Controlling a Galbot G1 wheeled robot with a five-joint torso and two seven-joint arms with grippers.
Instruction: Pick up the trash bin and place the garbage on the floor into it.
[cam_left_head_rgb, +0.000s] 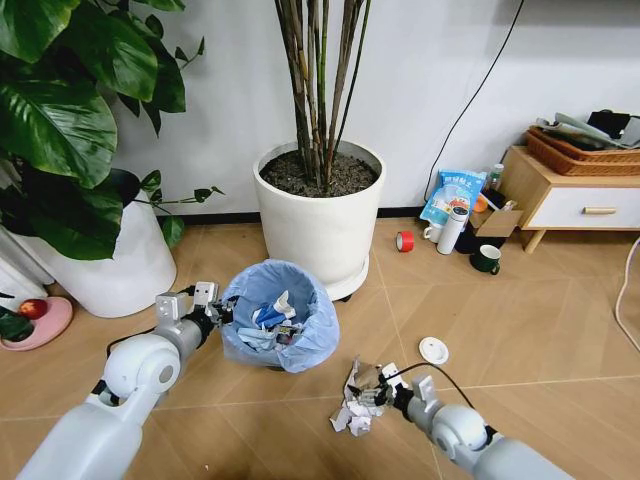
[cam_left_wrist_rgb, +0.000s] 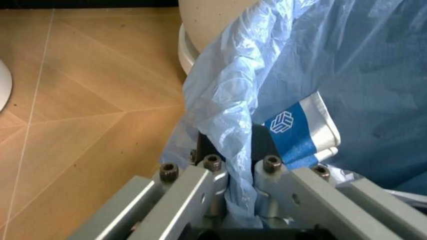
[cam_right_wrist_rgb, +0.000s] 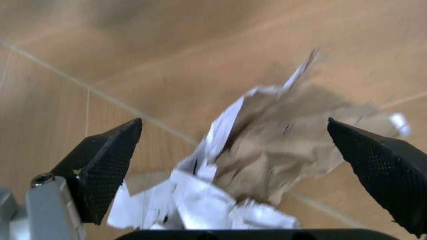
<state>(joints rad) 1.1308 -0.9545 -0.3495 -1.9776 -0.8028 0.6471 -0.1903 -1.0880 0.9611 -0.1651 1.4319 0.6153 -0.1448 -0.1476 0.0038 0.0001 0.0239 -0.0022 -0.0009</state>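
Light-blue liner marks your trash bin (cam_left_head_rgb: 277, 316) on the floor (cam_left_head_rgb: 520, 330). Head view: left gripper (cam_left_head_rgb: 207, 308) at its rim. Left wrist: pinched on the liner. Right wrist: right gripper (cam_right_wrist_rgb: 253, 165) spread around crumpled paper (cam_right_wrist_rgb: 267, 150), probably untouched; close next.

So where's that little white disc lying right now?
In the head view the white disc lies on the floor to the robot's right, between the trash bin and the dark mug, beyond the right gripper.
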